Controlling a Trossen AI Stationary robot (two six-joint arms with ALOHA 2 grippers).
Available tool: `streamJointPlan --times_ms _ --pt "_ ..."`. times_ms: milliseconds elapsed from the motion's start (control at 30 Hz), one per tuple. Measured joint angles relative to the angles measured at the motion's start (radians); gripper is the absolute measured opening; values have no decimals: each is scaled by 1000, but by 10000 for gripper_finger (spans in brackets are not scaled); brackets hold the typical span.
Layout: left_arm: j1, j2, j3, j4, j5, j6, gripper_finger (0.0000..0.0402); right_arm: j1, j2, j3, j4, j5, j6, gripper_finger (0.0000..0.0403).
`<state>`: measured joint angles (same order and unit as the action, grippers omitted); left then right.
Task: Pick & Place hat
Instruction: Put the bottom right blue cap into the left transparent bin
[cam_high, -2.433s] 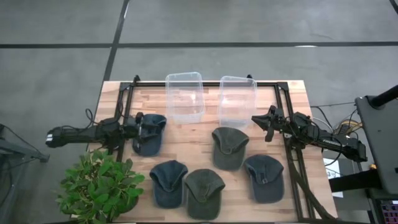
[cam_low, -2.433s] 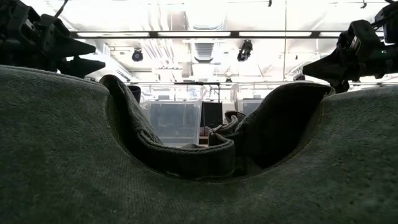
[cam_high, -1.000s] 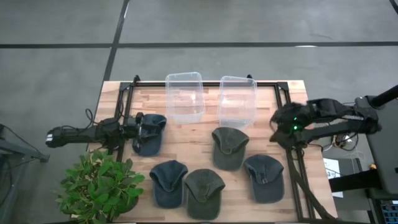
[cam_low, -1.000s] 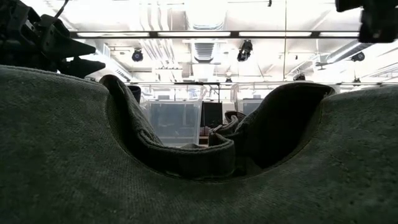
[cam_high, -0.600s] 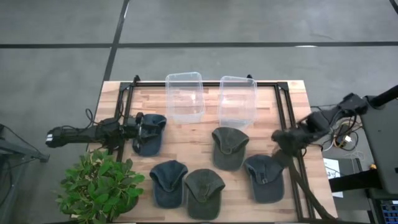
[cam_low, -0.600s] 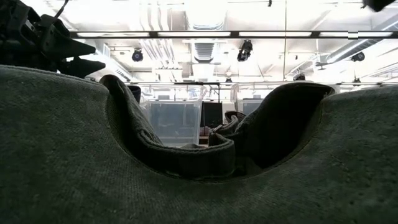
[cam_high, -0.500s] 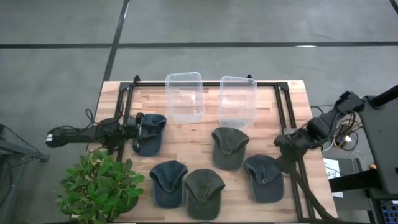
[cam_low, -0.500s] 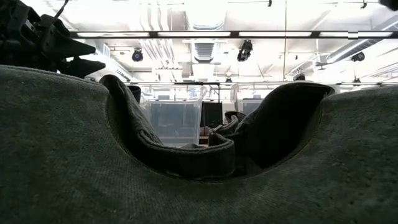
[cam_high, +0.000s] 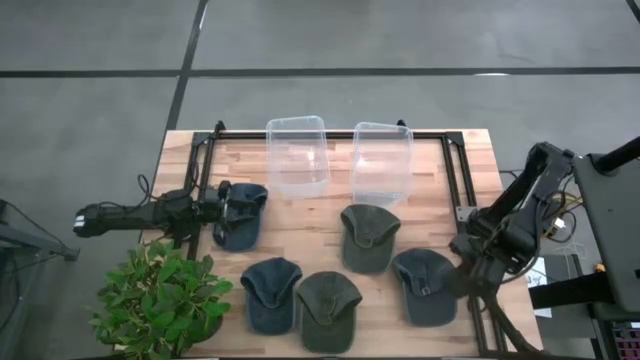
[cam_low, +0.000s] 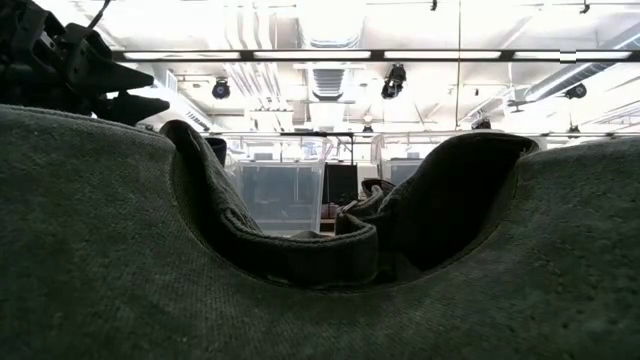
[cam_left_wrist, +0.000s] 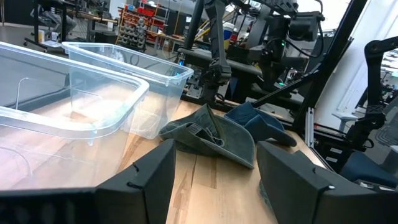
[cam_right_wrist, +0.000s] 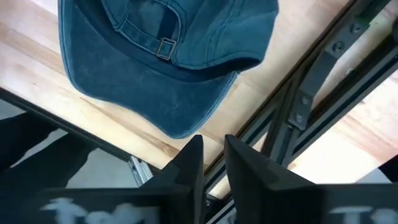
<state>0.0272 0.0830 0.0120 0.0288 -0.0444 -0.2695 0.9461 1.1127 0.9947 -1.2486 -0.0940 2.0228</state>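
Five caps lie on the wooden table (cam_high: 310, 215): a blue one (cam_high: 243, 215) at the left, a blue (cam_high: 271, 294) and a green one (cam_high: 328, 310) near the front, a green one (cam_high: 368, 237) in the middle and a blue one (cam_high: 425, 286) at the right. My right gripper (cam_high: 468, 262) hangs over the right rail beside that last cap (cam_right_wrist: 161, 62), pointing down. Its fingers (cam_right_wrist: 211, 158) stand a narrow gap apart with nothing between them. My left gripper (cam_left_wrist: 214, 180) waits level and half open at the left blue cap.
Two clear plastic bins (cam_high: 297, 155) (cam_high: 382, 160) stand at the far edge. A black frame rail (cam_right_wrist: 311, 93) runs along the table's right side under my right gripper. A potted plant (cam_high: 160, 300) stands at the near left corner. A green cap (cam_low: 320, 300) fills the low view.
My right arm has swung from the far right toward the table's near edge, come down a little and tipped its gripper downward, rolling the wrist. It now hangs over the right rail beside the right blue cap. The caps lie as before.
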Motion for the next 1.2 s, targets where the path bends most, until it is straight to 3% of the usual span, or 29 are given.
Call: streamJointPlan --times_ms 467,833,1200 --pt "0 0 0 0 0 0 218 1 112 -2 26 -5 1 193" --pt "0 0 0 0 0 0 218 1 166 -18 37 -8 4 199" --pt "0 0 0 0 2 0 218 34 165 -149 171 -11 100 199"
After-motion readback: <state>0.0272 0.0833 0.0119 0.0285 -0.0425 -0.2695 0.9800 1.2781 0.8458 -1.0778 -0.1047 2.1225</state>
